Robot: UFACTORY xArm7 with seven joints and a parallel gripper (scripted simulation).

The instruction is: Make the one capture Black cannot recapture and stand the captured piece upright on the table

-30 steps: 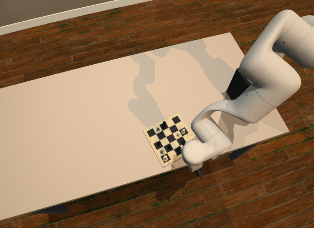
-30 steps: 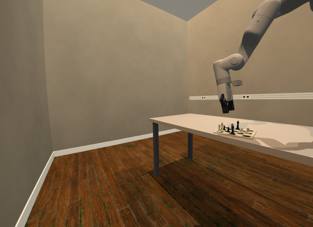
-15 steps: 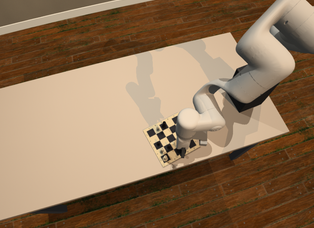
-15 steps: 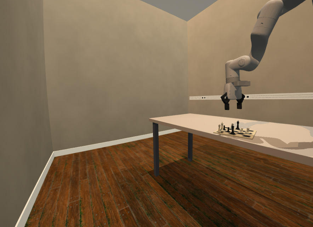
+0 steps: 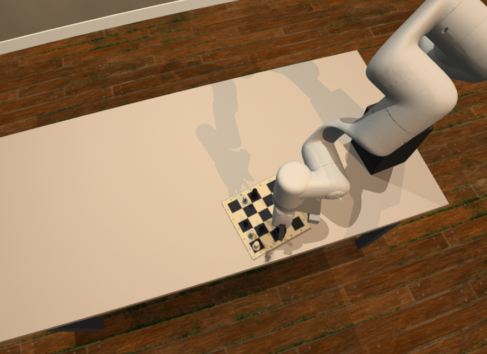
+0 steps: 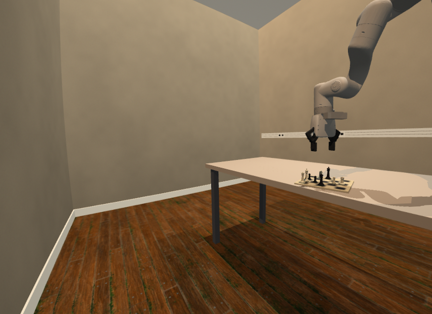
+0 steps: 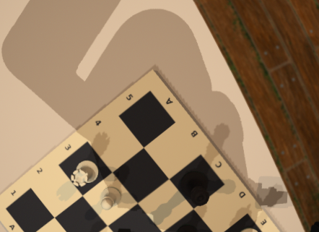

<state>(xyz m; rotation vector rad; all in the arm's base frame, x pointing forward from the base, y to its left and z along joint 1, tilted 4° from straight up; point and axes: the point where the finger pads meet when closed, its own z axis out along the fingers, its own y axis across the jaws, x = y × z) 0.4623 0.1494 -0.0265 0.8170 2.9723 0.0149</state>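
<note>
Pincer (image 6: 322, 145) spread above chessboard (image 6: 345, 188)

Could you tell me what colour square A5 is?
Black; the wrist view shows A5 best.

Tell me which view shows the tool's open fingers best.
The exterior view: the tool hangs above the chessboard, both dark fingers spread with nothing between. The top view shows only a dark sliver under the wrist; the wrist view barely shows them.
</note>
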